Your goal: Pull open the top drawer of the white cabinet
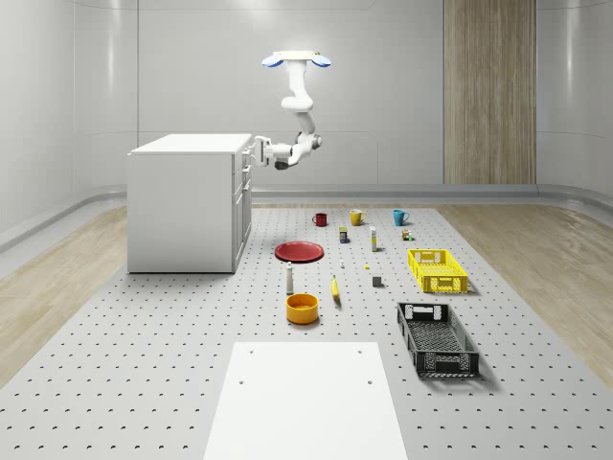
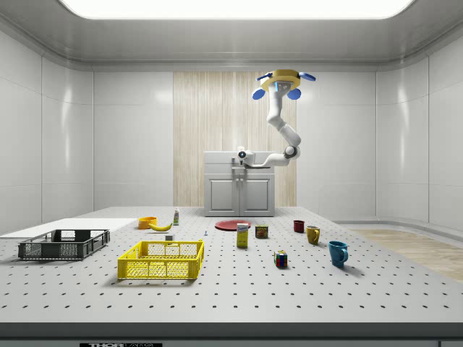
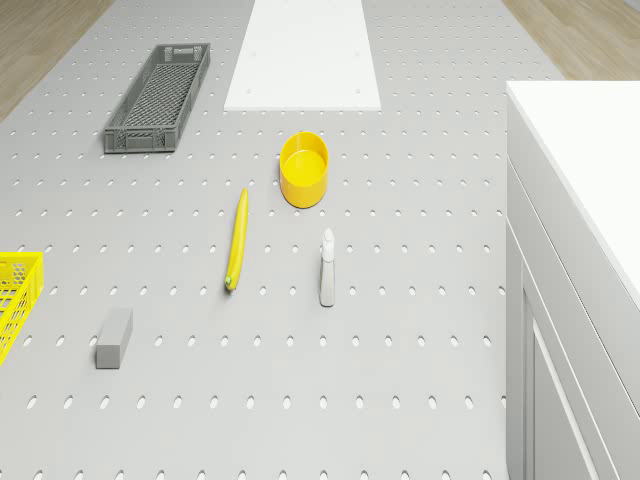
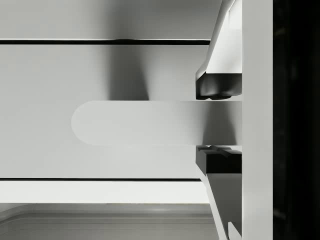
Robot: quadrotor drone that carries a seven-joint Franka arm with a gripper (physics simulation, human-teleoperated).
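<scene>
Fingers (image 4: 220, 92) of mine bracket the top drawer's handle (image 4: 135, 123) on the white cabinet (image 1: 187, 206) at far left, barely pinching; pulling while my drone (image 1: 297, 60) hovers could slip them off.

Bright even ceiling light, soft short shadows under objects, glossy walls, no blur

The white cabinet (image 1: 187, 206) stands upright, its top drawer (image 1: 245, 159) shut.

Cabinet (image 1: 182, 206) smooth matt white; floor (image 1: 144, 364) perforated grey.
</scene>
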